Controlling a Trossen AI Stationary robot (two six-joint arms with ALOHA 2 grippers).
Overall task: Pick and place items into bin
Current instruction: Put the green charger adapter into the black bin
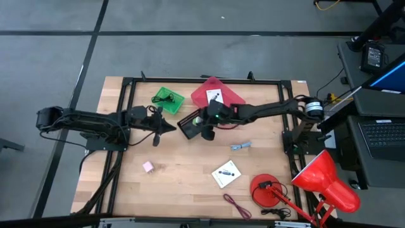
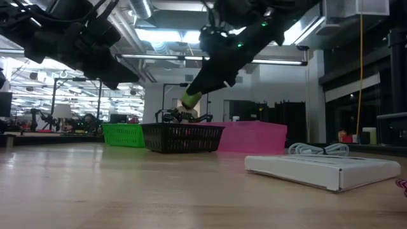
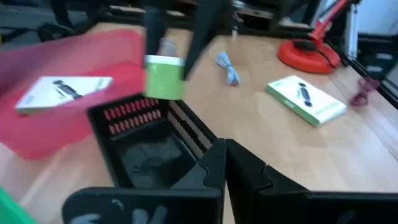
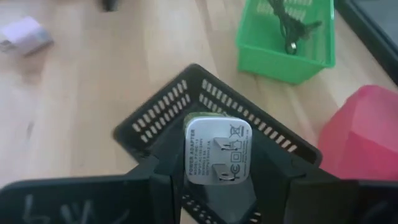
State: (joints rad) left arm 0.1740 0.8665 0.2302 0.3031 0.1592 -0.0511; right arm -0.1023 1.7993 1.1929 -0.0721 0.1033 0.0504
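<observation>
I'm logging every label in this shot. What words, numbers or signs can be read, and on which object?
"POWER ADAPTER": top line of the grey label on the plug face of the adapter held in the right tool.
Certification-style symbols beside its prongs: present, not readable.
Smaller lines under it: too small to read.
Black marks on the white boxes: blurred, unreadable.

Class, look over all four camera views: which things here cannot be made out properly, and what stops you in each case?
- Black basket floor: high view, right pincer with its green-and-white plug covers it.
- Maroon cord: left wrist view, cut by the edge.
- Pink cube: too small for detail.
- Card print: unreadable.
</observation>
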